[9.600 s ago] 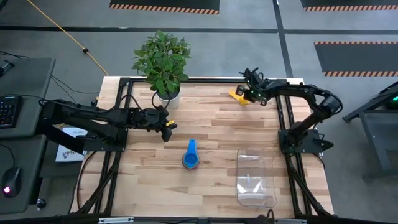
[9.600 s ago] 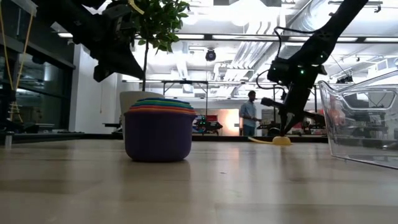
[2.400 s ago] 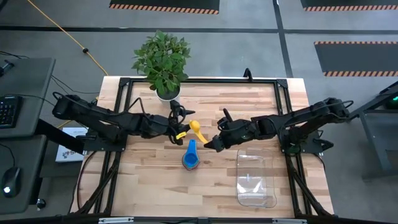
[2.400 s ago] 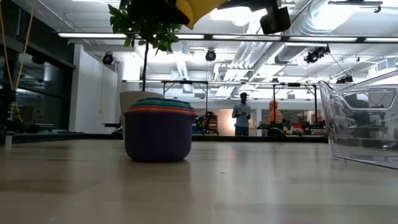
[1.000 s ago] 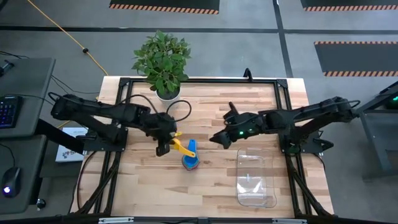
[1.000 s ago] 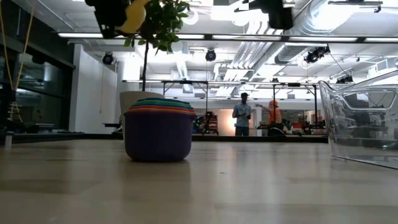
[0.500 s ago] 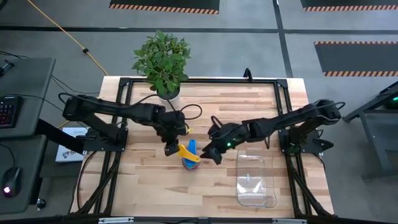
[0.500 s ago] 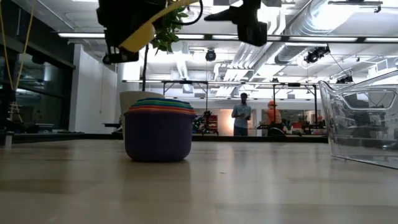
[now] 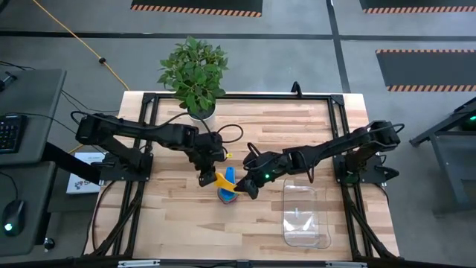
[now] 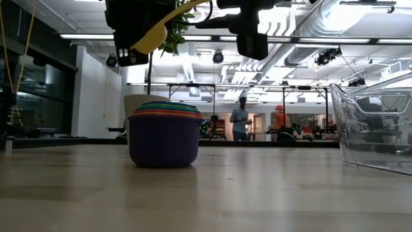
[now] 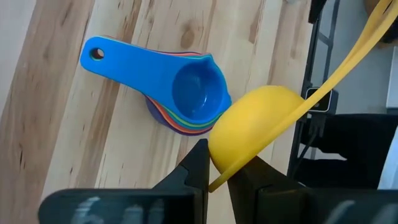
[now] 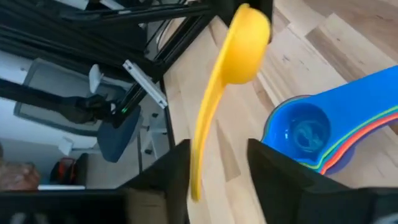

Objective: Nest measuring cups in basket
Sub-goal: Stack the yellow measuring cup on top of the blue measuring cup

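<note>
Yellow cup (image 11: 258, 127) hangs in the air just above the nested stack (image 9: 228, 193) of cups near the middle of the tabletop (image 9: 297, 134), its bowl pinched at the rim by the closed left hand (image 11: 216, 167). Its long handle slants away into the right hand (image 12: 216, 163), whose fingers (image 12: 268, 163) stand apart on either side of the handle's end; whether they press it I cannot tell. The stack's top cup is light blue (image 11: 186, 90), over purple at the bottom. Clear basket (image 9: 306, 212) sits apart, nearer the right arm's side. Plant (image 9: 193, 71) stands at the tabletop's far edge.
</note>
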